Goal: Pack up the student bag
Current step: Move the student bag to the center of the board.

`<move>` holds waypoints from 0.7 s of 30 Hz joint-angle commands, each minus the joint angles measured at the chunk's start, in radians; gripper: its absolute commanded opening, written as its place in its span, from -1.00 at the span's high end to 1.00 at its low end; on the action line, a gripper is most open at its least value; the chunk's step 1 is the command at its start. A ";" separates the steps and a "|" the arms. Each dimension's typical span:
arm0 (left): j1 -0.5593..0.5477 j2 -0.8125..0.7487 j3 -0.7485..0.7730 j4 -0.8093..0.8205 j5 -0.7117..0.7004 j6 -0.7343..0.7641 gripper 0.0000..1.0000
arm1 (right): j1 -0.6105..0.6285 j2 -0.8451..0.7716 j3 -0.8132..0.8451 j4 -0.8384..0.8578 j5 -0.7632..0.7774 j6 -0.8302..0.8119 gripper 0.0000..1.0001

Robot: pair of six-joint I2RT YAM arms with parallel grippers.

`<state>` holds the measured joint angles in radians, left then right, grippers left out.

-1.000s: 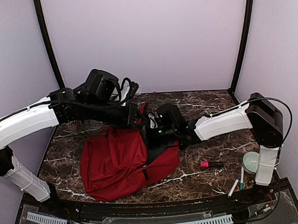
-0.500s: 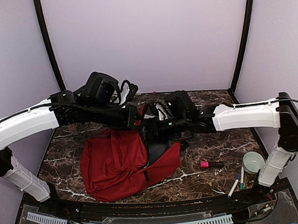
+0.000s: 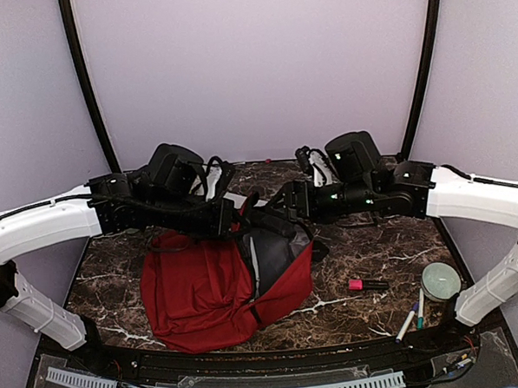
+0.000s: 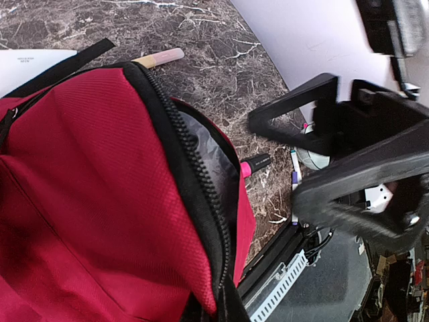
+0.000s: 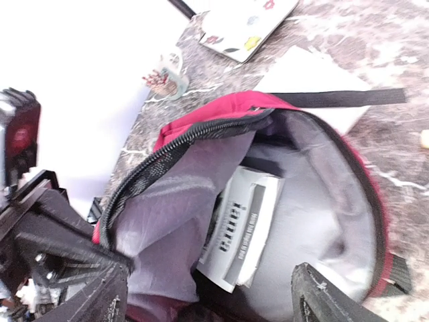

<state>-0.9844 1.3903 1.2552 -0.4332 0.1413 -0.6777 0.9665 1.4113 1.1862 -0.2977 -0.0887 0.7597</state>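
**Bag mouth held open, right tool wide and empty**

Top view: student bag (image 3: 194, 289) lies centre-left on the desk (image 3: 375, 244), mouth facing right with grey lining showing. Left tool (image 3: 237, 221) is at the upper rim of the mouth, pinched tight on it, and the rim is lifted off the desk. Right tool (image 3: 285, 197) sits just beside the mouth on its far-right side, carrying nothing. Pink highlighter (image 3: 365, 285) lies right of the bag. A pale round dish (image 3: 441, 280) and two pens (image 3: 411, 316) are near the right arm's base, well apart from the bag

Left wrist: red fabric fills the frame, and the black zipper (image 4: 194, 174) runs down to the left tool's grip at the bottom edge. Right tool is opposite, jaws spread. A peach marker (image 4: 158, 58) and a white sheet (image 4: 33, 67) are beyond the bag

Right wrist: looks straight into the open bag. A white box (image 5: 242, 227) lies inside on the lining. Right tool's fingers (image 5: 322, 302) stand far apart at the bottom corners with nothing between them. Past the bag are a sticker-covered booklet (image 5: 248, 23) and a clear cup (image 5: 167, 77)
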 commanded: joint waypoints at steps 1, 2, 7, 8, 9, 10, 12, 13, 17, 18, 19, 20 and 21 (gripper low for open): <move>0.004 -0.040 -0.044 0.045 0.002 -0.017 1.00 | -0.009 -0.094 -0.026 -0.097 0.134 -0.035 -0.74; 0.004 -0.041 -0.055 0.047 0.003 -0.020 1.00 | -0.013 -0.111 -0.027 -0.111 0.156 -0.040 -0.74; 0.004 -0.040 -0.075 0.045 0.015 -0.021 1.00 | -0.052 -0.183 -0.080 -0.145 0.216 -0.054 -0.75; 0.004 -0.040 -0.075 0.040 0.015 -0.020 1.00 | -0.063 -0.194 -0.086 -0.151 0.224 -0.055 -0.75; 0.004 -0.040 -0.076 0.037 0.014 -0.018 1.00 | -0.080 -0.206 -0.093 -0.161 0.237 -0.057 -0.75; 0.004 -0.040 -0.074 0.032 0.012 -0.016 1.00 | -0.093 -0.213 -0.099 -0.172 0.244 -0.059 -0.75; 0.004 -0.042 -0.072 0.018 0.006 -0.016 1.00 | -0.131 -0.220 -0.112 -0.192 0.242 -0.058 -0.75; 0.004 -0.042 -0.069 0.008 0.003 -0.020 1.00 | -0.156 -0.221 -0.116 -0.205 0.241 -0.046 -0.75; 0.003 -0.056 -0.079 -0.012 -0.004 -0.041 1.00 | -0.245 -0.211 -0.144 -0.231 0.198 0.030 -0.75; 0.003 -0.063 -0.089 -0.010 -0.004 -0.049 1.00 | -0.259 -0.204 -0.152 -0.230 0.182 0.049 -0.75; 0.003 -0.070 -0.104 -0.004 -0.003 -0.058 1.00 | -0.272 -0.194 -0.156 -0.229 0.168 0.066 -0.74; 0.003 -0.076 -0.116 0.003 0.001 -0.063 1.00 | -0.282 -0.183 -0.157 -0.227 0.153 0.080 -0.74; 0.003 -0.082 -0.128 0.014 0.004 -0.068 1.00 | -0.290 -0.171 -0.155 -0.221 0.140 0.091 -0.74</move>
<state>-0.9844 1.3693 1.1744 -0.4164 0.1406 -0.7166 0.7086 1.2079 1.0435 -0.5201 0.1009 0.7769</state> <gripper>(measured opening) 0.036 0.871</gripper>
